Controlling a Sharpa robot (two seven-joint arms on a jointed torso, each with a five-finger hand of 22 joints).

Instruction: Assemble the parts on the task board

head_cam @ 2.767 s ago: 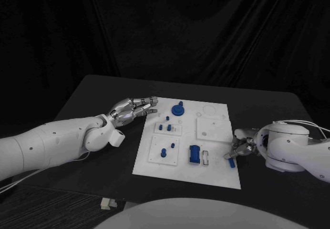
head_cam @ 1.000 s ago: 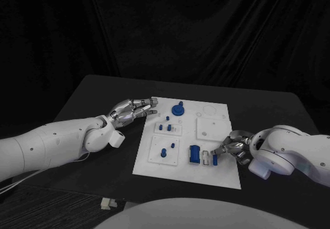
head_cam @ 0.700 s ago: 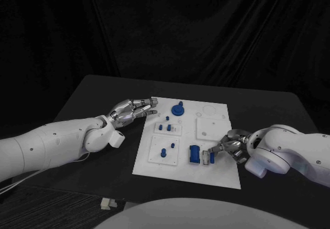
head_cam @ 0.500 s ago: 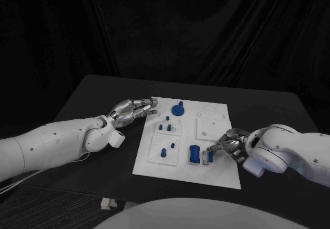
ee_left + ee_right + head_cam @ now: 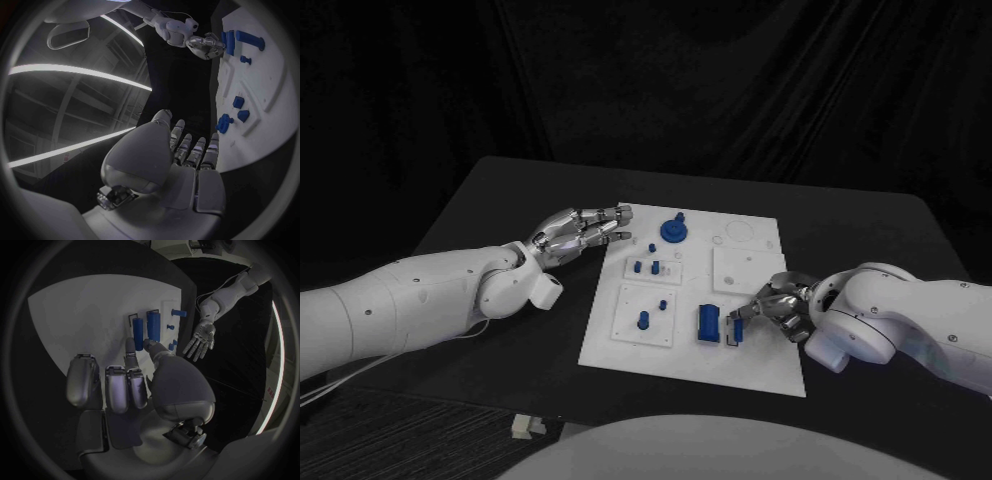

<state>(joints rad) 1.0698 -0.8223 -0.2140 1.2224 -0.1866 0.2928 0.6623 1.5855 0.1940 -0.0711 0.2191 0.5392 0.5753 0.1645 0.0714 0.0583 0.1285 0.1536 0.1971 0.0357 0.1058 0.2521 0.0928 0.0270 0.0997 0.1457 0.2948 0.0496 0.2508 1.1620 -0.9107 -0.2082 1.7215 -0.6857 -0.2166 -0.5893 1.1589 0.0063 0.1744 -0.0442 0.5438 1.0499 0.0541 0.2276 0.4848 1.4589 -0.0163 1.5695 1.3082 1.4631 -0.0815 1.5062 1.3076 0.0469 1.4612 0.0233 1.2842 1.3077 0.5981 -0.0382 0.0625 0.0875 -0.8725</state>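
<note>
right hand (image 5: 780,308) apparently pinching part (image 5: 736,331) | left hand (image 5: 577,232) beside task board (image 5: 759,371) edge

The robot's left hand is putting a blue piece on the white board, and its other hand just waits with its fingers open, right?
Not quite: the sides are swapped. In the head view the right hand holds the blue piece over the board, beside a bigger blue block. The left hand waits at the board's far left corner with fingers spread, holding nothing.
</note>
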